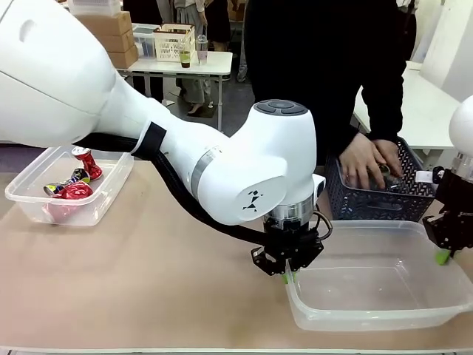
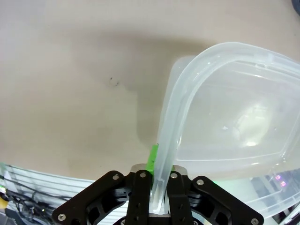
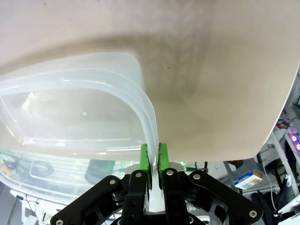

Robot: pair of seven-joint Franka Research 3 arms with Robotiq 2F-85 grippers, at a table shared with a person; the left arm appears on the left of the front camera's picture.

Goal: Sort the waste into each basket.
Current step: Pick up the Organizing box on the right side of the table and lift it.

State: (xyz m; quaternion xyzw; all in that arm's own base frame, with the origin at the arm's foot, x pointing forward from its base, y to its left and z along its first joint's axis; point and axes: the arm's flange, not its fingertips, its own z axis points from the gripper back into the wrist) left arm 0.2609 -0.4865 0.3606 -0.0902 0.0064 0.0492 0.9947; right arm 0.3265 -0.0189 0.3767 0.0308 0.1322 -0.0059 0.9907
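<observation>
Basket [image 1: 355,323] rim is clamped tight in my left gripper [image 1: 286,276] at nine o'clock, right gripper [image 1: 443,257] at three; tan table [image 1: 148,281] below, person [image 1: 318,66] opposite.

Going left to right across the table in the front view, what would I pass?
Clear tub with red cans → left arm's jaws → empty clear tub, gripped at both ends → right arm's jaws.
</observation>
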